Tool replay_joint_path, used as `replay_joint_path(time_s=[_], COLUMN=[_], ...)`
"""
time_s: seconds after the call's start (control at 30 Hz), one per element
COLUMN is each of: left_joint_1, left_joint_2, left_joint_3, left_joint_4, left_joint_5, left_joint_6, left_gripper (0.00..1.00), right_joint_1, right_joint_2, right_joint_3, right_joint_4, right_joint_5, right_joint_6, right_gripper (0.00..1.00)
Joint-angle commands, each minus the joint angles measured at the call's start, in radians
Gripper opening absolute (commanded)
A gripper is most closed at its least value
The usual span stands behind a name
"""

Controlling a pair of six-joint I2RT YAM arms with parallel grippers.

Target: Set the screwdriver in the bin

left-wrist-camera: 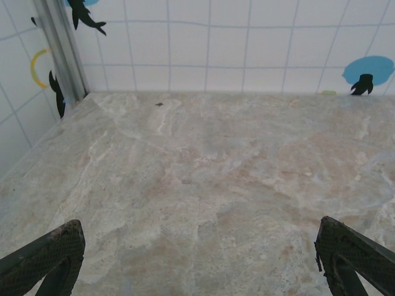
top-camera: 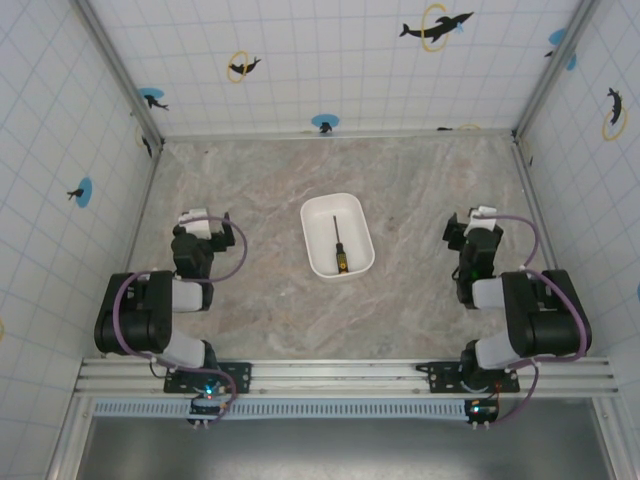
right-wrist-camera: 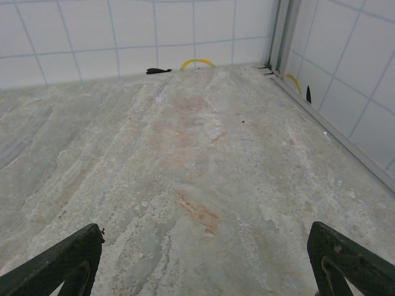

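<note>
At the left side of the bench point(top-camera: 270, 170) we see the left arm folded back on itself near the near edge, its purple cable looped over the black joints. The left gripper point(top-camera: 207, 217) points toward the far edge and sits well apart from anything on the bench. In the left wrist view that left gripper point(left-wrist-camera: 199, 233) has its two dark, textured fingers point(left-wrist-camera: 52, 253) spread wide. They hold nothing, and bare marbled bench point(left-wrist-camera: 216, 166) runs between them up to the tiled back wall point(left-wrist-camera: 247, 43).

Around the middle of the bench, slightly nearer the far edge than the arms' bases, stands the bin point(top-camera: 353, 222). Its long sides run roughly from the far edge toward the near edge, with a slight tilt. The screwdriver point(top-camera: 338, 245) lies flat inside it along its length. The thin shaft points toward the far edge, and the yellow-and-black handle is at the bin's near end. Neither claw touches the bin, which lies between the two arms.

At the right side the right arm mirrors the left, folded near the near edge with the right gripper point(top-camera: 470, 220) facing the far edge. In the right wrist view the right gripper point(right-wrist-camera: 205, 233) also has its fingers point(right-wrist-camera: 68, 259) spread wide apart and empty. Between them the bench point(right-wrist-camera: 185, 148) reaches to the far right corner, where a metal post point(right-wrist-camera: 281, 31) meets the tiled walls.
</note>
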Motion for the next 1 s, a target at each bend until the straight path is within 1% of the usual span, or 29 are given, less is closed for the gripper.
replay_joint_path(time_s=[0.0, 0.07, 0.97], left_joint_1=[0.007, 0.006, -0.007], left_joint_2=[0.015, 0.012, 0.01], left_joint_3=[-0.004, -0.005, -0.002], left_joint_4=[0.051, 0.047, 0.041], left_joint_5=[0.021, 0.017, -0.011], left_joint_6=[0.015, 0.012, 0.016], left_gripper=[0.98, 0.98, 0.98], right_joint_1=[-0.012, -0.012, -0.019], right_joint_2=[0.0, 0.003, 0.003], right_joint_3=[0.043, 0.042, 0.045], right_joint_4=[-0.002, 0.004, -0.002], right_joint_5=[0.024, 0.024, 0.012], right_joint_6=[0.013, 0.013, 0.015], right_gripper=[0.93, 0.99, 0.98])
